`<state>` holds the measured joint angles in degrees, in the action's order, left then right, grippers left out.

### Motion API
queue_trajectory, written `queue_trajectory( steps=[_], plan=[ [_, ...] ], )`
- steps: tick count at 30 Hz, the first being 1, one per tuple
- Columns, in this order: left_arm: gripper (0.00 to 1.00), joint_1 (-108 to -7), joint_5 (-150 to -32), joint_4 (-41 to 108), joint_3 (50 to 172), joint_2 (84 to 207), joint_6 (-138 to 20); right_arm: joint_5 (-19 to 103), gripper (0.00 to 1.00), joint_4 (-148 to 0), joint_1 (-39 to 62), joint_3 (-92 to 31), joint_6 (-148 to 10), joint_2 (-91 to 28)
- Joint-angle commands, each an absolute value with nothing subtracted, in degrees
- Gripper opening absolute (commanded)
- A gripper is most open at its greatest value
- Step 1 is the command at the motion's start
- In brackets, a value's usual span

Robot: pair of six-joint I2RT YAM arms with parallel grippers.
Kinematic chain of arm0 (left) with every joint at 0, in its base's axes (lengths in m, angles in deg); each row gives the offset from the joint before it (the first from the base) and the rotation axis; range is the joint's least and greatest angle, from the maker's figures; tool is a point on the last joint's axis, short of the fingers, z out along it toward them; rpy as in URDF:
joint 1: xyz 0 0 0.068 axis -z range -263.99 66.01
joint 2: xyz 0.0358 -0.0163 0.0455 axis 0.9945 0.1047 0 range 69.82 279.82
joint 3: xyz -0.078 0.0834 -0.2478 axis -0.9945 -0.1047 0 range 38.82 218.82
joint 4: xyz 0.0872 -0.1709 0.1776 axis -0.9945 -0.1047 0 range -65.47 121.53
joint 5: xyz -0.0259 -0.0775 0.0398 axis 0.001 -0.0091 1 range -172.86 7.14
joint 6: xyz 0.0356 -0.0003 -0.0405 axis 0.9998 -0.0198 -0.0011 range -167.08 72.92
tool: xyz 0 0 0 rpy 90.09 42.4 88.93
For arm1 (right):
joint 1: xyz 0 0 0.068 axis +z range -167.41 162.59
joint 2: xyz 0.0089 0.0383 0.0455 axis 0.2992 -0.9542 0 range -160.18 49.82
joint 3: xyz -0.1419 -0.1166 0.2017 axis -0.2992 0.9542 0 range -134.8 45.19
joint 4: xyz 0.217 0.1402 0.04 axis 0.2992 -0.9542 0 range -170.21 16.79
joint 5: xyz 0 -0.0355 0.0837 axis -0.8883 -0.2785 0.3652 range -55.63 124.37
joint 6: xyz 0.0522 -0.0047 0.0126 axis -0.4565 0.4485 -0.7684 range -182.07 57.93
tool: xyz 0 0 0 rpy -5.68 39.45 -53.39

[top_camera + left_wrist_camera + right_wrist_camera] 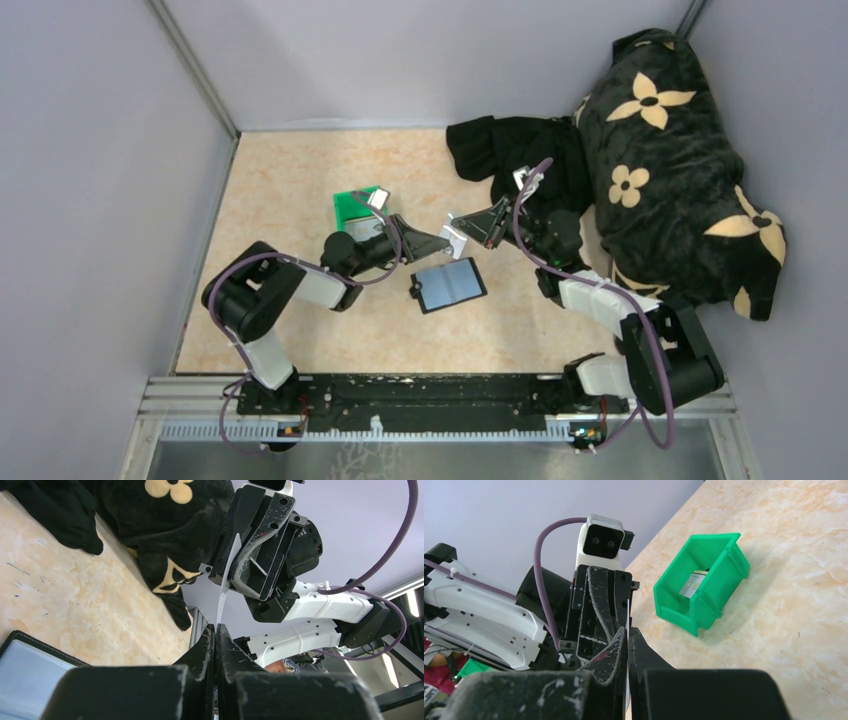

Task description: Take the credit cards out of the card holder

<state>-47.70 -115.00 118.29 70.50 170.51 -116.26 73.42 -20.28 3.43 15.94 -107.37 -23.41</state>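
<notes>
We are looking down on a marbled beige surface [300, 190] where two robot arms are meeting tip to tip above it. The left hand [216, 632] is pressing its jaws together on the lower edge of a thin pale card [226, 575], and the right hand [628, 635] is clamping the same card from the opposite edge, so both are gripping it edge-on in the air between them. The card holder [449, 285] is lying open and flat on the surface just in front of the two hands, its glossy grey-blue inner face showing, and we cannot tell whether any card is left inside. A green bin [719, 560] is standing near the left arm, with another card [693, 583] lying inside it. We are judging this to be a hand-over of the pale card from one arm to the other. To do it well, the receiving hand should be holding firmly before the giving hand opens, and the giving hand should be backing straight away along the card's plane so that the thin plastic is not bending or twisting loose.
</notes>
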Motion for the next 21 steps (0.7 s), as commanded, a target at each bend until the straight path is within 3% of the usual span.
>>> queue_trajectory(
  steps=[1,21],
  plan=[
    [0.00,-48.1,-115.4,134.1,70.4,170.0,-116.3,73.4,0.00,-17.8,3.6,15.5,-107.1,-22.0],
    [0.00,-55.8,-115.9,134.1,67.0,164.8,-117.5,72.0,0.00,-23.7,3.4,17.9,-104.3,-16.9]
  ],
)
